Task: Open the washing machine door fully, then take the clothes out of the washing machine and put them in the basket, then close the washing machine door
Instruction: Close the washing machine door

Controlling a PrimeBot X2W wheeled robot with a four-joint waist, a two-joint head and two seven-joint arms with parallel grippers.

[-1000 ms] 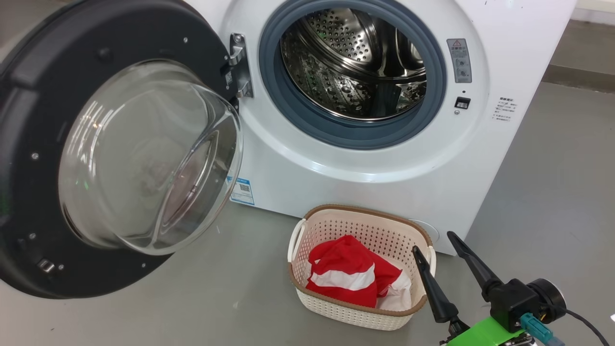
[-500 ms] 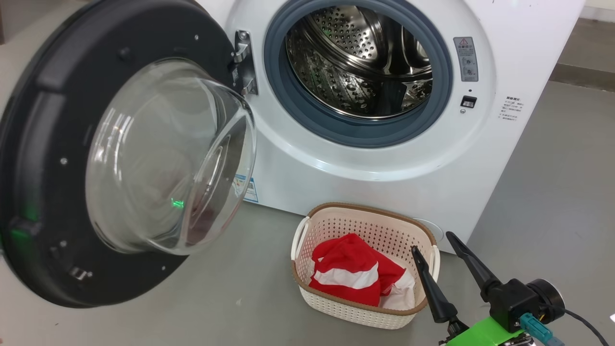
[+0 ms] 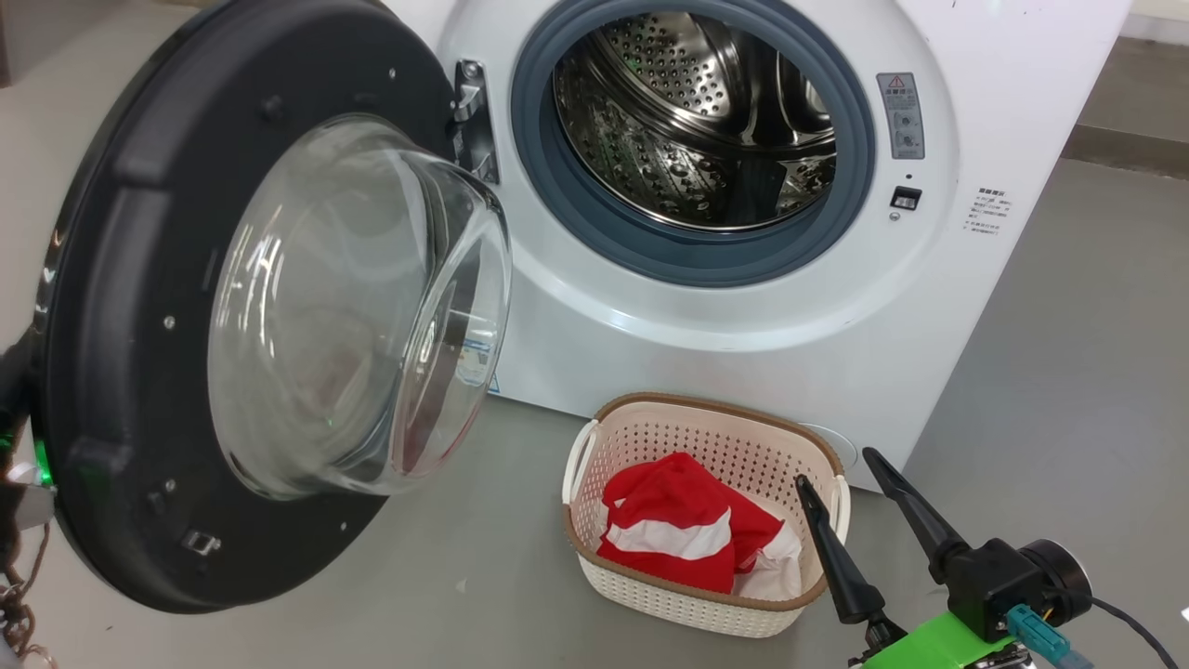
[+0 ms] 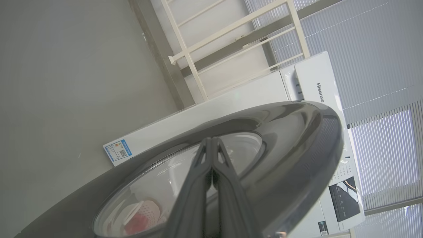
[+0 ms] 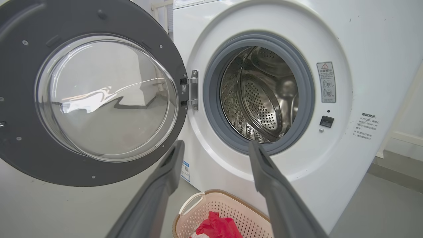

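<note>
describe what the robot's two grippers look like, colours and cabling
The right gripper has two long, tapering black fingers on a black block, fixed to a bright green mount. A teal connector and a thin dark cable sit beside it. The left gripper has the same slim fingers, dark grey here, narrowing to thin tips.

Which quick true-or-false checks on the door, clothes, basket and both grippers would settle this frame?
1. The clothes lie in the basket. True.
2. The washing machine door is shut. False: it stands open, swung to the left.
3. The right gripper is open and empty. True.
4. The left gripper is open. False: its fingers are shut together beside the door's outer face.
5. Red fabric lies in the drum. False: the visible part of the drum is bare steel.
</note>
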